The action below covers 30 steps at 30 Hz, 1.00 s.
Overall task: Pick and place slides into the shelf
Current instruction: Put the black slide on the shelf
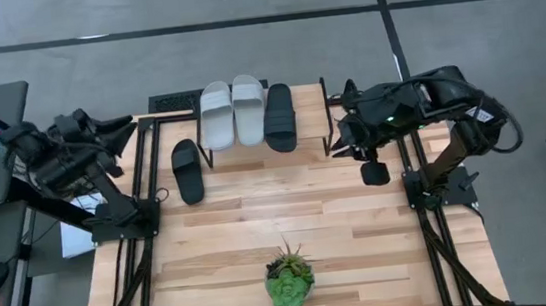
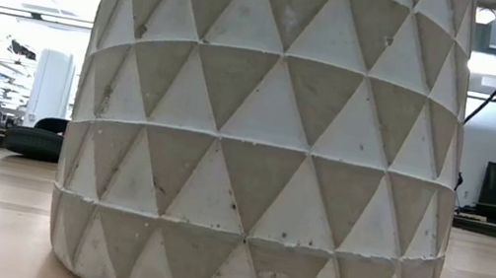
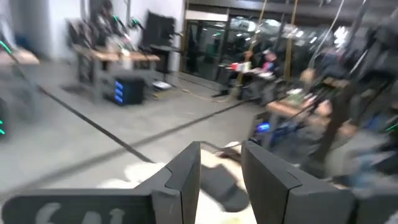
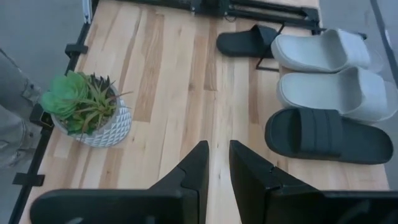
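High view: nearest, a green potted plant (image 1: 289, 280) stands on the wooden slatted tabletop (image 1: 362, 245). Farther on, one black rubber slide (image 1: 186, 170) lies beside the low shelf (image 1: 262, 124), unplaced; two grey slides (image 1: 232, 112) and a black one (image 1: 280, 117) sit there. Left end effector (image 3: 221, 177) and right end effector (image 4: 214, 167) both hang empty, fingers slightly parted, probably poised for that last slide.

A robotics lab: concrete floor (image 1: 243, 45), equipment-laden workbenches (image 3: 118, 59) and seated people (image 3: 261, 65) beyond the table.

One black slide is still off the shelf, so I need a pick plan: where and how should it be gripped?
Probably from straight above, pinching one long side edge of the black slide. It lies flat on the table, left of the shelf, nearest the left gripper.
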Tool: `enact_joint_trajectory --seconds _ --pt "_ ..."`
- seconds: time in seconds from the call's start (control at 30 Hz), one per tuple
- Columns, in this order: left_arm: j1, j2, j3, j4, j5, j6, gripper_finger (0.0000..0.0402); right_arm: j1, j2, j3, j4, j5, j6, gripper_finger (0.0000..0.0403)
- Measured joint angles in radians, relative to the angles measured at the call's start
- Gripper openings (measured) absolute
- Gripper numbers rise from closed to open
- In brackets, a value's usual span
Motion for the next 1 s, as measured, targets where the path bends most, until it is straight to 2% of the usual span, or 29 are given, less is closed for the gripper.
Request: enact_joint_trajectory --seconds 0.1,0.2,0.4,0.57,0.77,1.0 --pt "0.062 0.0 0.0 -0.196 0.0 0.0 0.0102 0.0 0.018 -0.003 -0.001 -0.003 0.0 0.0054" --pt "0.182 0.017 0.0 -0.342 0.001 -0.01 0.0102 0.0 0.028 -0.005 0.0 -0.003 0.0 0.0054" --pt "0.525 0.082 0.0 -0.378 0.001 0.042 0.0102 0.0 0.02 -0.126 -0.001 -0.003 0.02 0.0054" --pt "0.722 0.1 0.005 -0.509 0.006 0.063 0.0102 0.0 0.001 -0.259 -0.003 -0.002 0.035 0.0054" --pt "0.834 0.1 0.005 -0.694 0.01 0.051 0.0102 -0.016 -0.001 -0.395 0.004 0.0 0.052 0.0054" --pt "0.833 0.107 0.005 -0.776 0.002 0.027 0.0102 -0.057 -0.001 -0.46 -0.001 0.0 0.062 0.0054"
